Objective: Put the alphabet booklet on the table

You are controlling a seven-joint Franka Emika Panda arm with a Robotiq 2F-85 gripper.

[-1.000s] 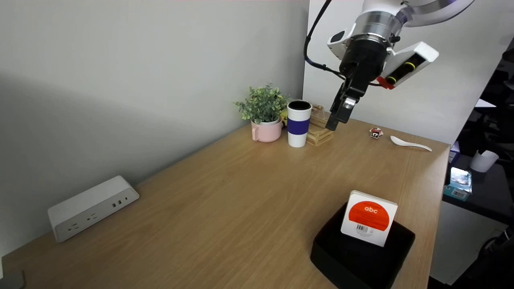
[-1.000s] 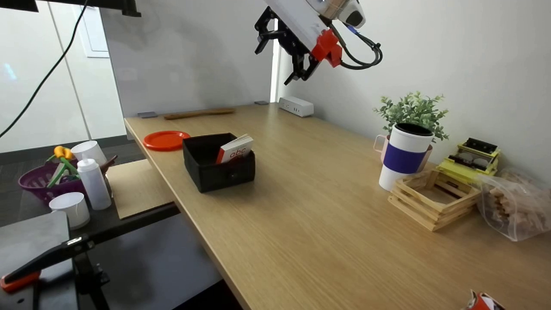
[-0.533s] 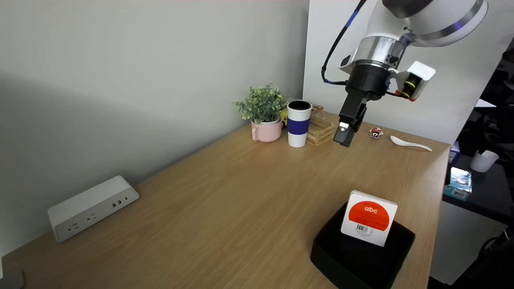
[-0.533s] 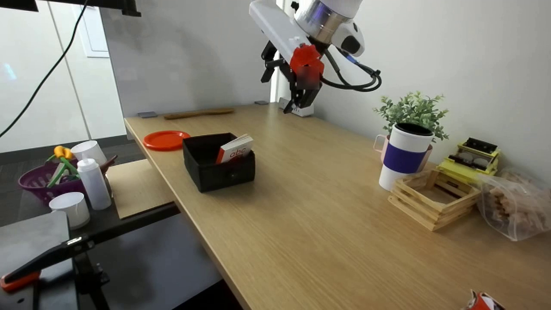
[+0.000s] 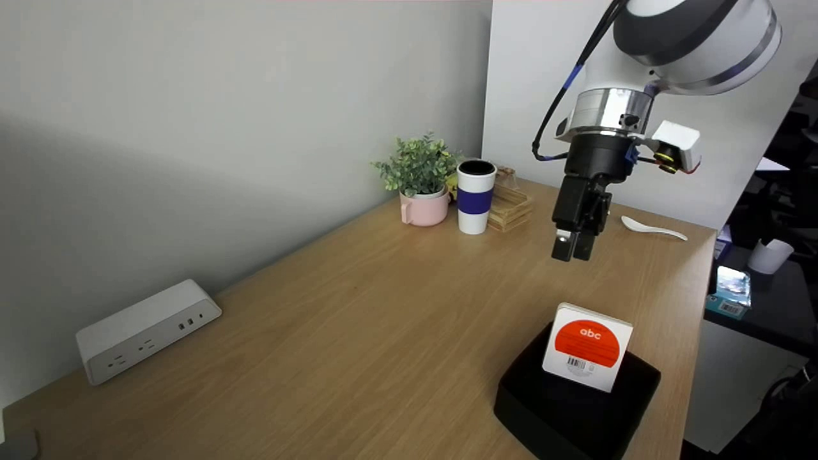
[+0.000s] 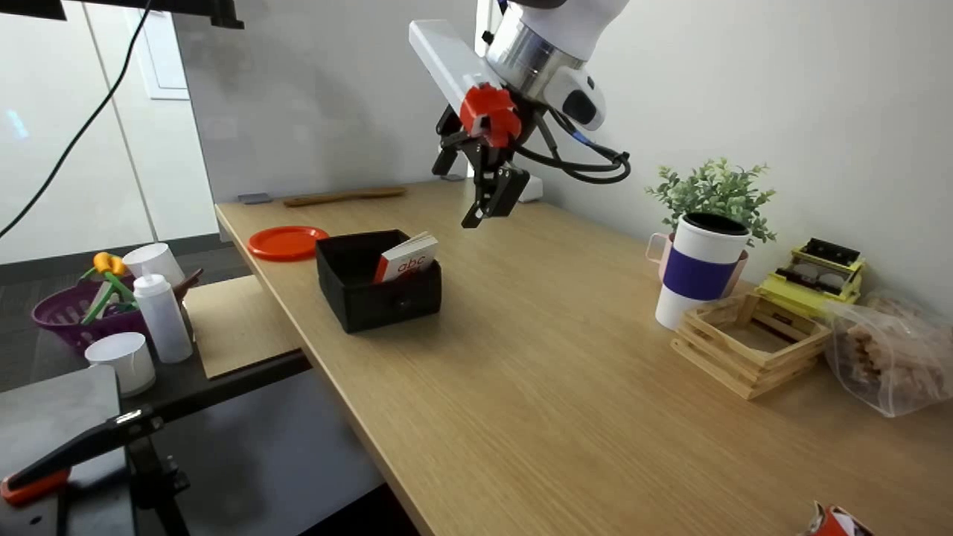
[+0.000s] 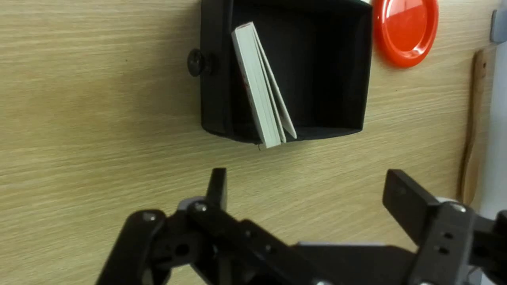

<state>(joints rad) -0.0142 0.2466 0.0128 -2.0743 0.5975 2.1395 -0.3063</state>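
Observation:
The alphabet booklet [image 5: 594, 342] leans upright in the open black box [image 5: 543, 428], its red-orange abc mark showing. In an exterior view the booklet [image 6: 409, 258] pokes above the rim of the box [image 6: 380, 309]. In the wrist view its white page edges [image 7: 257, 87] face up, with the cover slightly fanned, near the knob side of the box [image 7: 216, 103]. The box stands on the wooden table [image 5: 358, 306]. My gripper [image 7: 307, 178] is open and empty. It hovers above the table, apart from the booklet and box, in both exterior views [image 5: 572, 249] [image 6: 456, 193].
A red plate [image 6: 287, 243] lies beside the box. A white-and-purple cup [image 5: 474, 201], a potted plant [image 5: 422, 172] and a wooden crate [image 6: 752, 346] stand near the wall. A white spoon [image 5: 652, 229] and a power strip [image 5: 150, 332] are on the table.
The gripper has come down and closer to the box, and it has turned to point more downward. It stays open. The booklet and box have not moved.

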